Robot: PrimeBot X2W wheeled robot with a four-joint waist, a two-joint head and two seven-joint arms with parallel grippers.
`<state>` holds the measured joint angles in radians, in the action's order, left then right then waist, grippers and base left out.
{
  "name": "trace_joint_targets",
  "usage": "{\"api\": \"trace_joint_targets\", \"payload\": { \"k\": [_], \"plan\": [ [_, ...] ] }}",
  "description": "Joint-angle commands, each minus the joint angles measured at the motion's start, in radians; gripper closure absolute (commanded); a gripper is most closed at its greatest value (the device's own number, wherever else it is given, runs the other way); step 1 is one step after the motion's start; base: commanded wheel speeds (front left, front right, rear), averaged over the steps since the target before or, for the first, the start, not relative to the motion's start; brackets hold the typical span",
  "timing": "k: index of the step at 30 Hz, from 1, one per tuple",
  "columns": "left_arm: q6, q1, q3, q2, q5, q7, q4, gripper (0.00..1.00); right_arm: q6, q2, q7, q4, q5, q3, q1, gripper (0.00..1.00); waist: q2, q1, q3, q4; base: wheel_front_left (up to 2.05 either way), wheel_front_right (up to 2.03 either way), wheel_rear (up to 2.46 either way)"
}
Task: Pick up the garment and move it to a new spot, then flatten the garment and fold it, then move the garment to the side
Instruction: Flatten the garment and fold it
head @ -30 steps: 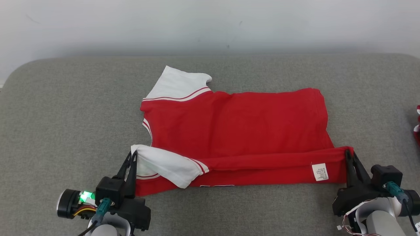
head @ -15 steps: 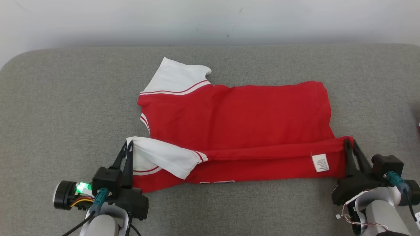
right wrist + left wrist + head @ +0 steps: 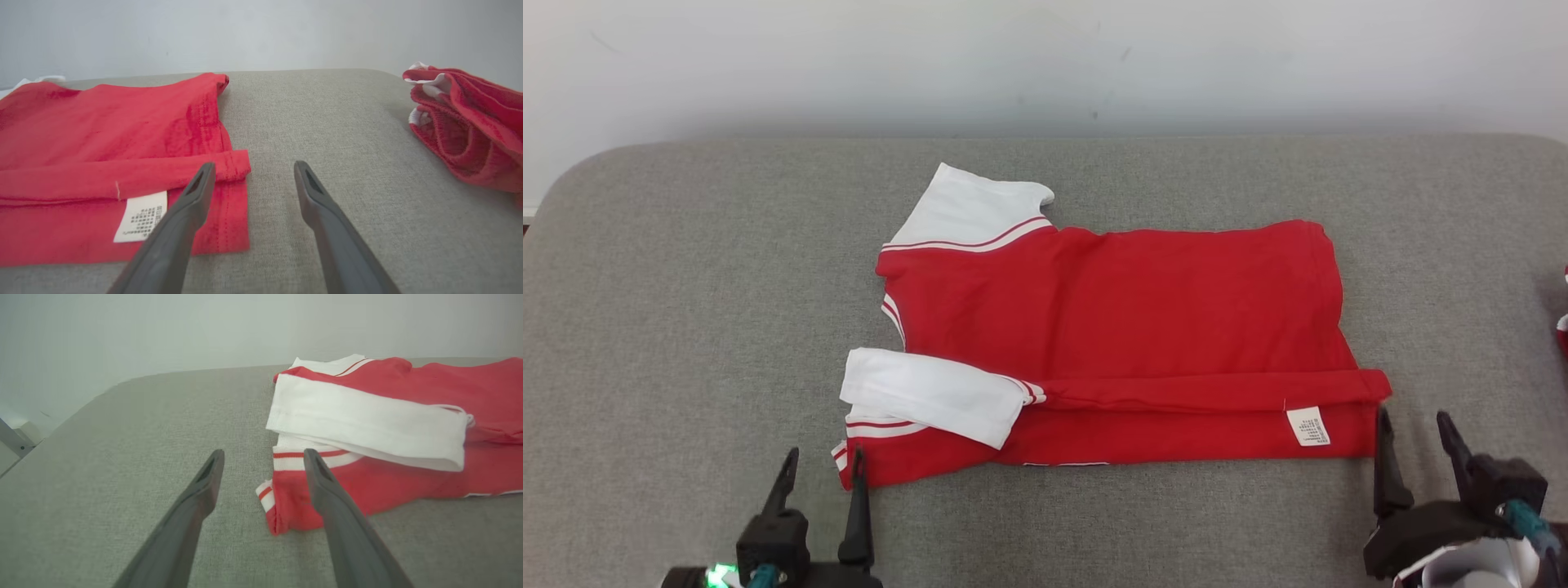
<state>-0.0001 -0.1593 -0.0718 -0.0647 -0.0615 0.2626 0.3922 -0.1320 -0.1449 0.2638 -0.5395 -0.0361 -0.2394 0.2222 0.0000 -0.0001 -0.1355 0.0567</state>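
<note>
Your red shirt with white striped sleeves point(image 3: 1119, 327) lies flat, near edge folded over; left gripper point(image 3: 824, 454) and right gripper point(image 3: 1412, 415) gape empty.

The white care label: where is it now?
The label lies in the head view at the garment's near right corner, just left of the right gripper.

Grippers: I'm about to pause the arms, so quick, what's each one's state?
Left gripper: open, not holding the red cloth garment with white sleeves.
Right gripper: open, holding nothing.
</note>
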Motion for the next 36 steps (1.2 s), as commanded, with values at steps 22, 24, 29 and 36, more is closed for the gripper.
{"api": "trace_joint_targets", "payload": {
  "k": [22, 24, 29, 36],
  "plan": [
    [0.006, 0.014, -0.032, 0.015, -0.037, 0.003, 0.01, 0.0, 0.002, -0.008, -0.005, -0.191, -0.073, 0.087, 0.019, 1.0, 0.0, 0.0001, -0.057, 0.016, 0.0, 0.0, 0.0],
    [0.005, 0.013, -0.032, 0.015, -0.044, 0.003, 0.012, 0.0, 0.002, -0.016, -0.005, -0.192, -0.084, 0.095, 0.02, 1.0, 0.0, 0.0001, -0.059, 0.015, 0.0, 0.0, 0.0],
    [0.002, 0.015, -0.037, 0.015, -0.057, 0.003, 0.017, 0.0, 0.002, -0.027, -0.004, -0.141, -0.105, 0.103, 0.022, 1.0, 0.0, 0.0001, -0.061, 0.009, 0.0, 0.0, 0.0],
    [0.004, 0.003, -0.052, 0.015, -0.099, 0.003, 0.044, 0.0, 0.002, -0.023, 0.0, -0.08, -0.121, 0.113, 0.023, 1.0, 0.0, 0.0001, -0.074, -0.001, 0.0, 0.0, 0.0]
  ]
}}
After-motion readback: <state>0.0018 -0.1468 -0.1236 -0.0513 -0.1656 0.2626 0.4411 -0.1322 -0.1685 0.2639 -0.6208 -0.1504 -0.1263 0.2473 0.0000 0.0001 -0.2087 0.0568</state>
